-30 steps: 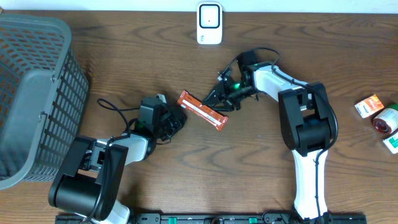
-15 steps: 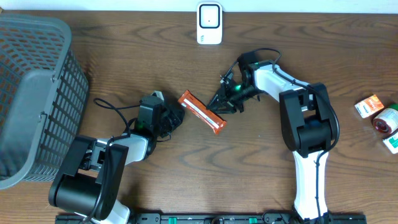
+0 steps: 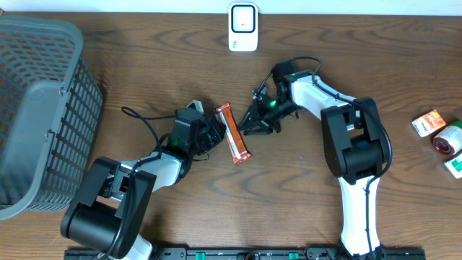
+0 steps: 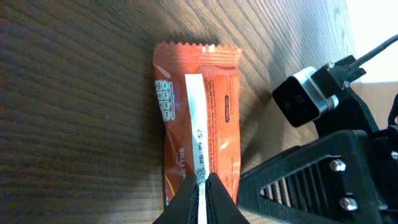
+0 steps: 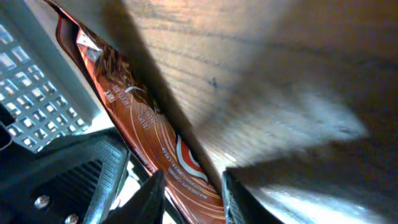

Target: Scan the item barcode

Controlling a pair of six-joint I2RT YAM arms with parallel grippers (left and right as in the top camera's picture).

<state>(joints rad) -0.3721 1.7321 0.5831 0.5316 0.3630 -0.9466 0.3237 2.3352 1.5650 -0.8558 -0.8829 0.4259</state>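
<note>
Snack bar (image 3: 233, 134) lies flat on the wood-grain bench (image 3: 144, 58), seen from overhead, between the left claw (image 3: 216, 133) and the right claw (image 3: 253, 124), both close against its long sides. White scanner (image 3: 243, 27) stands at the far edge, well apart from the bar. Grey basket (image 3: 43, 94) fills the left end; two boxes (image 3: 431, 121) and a bottle (image 3: 447, 139) sit far right. The middle of the bench is otherwise bare, leaving room to carry the bar toward the scanner.

Left wrist view: the bar (image 4: 205, 112) shows its back, a white seam (image 4: 193, 124) running lengthwise between panels of small print; no barcode can be made out. The left claw (image 4: 201, 186) is pressed together, tips on that seam. Whether it nips the seam or merely bears down cannot be told. The right arm's dark finger lies just beside the bar's edge.

Right wrist view: the bar (image 5: 137, 118) runs down between the right claw's (image 5: 189, 199) fingers (image 5: 149, 202), which stand apart on either side of it. Whether they clamp it cannot be told.

By its look the bar is light and thin, its foil wrapper slick and crinkly, its filling liable to bend or crack under a hard squeeze. A hold across the narrow width, or on a crimped end, seems safest and would leave the printed faces clear for scanning. The smooth bench offers little grip, so the bar may slide when nudged.
</note>
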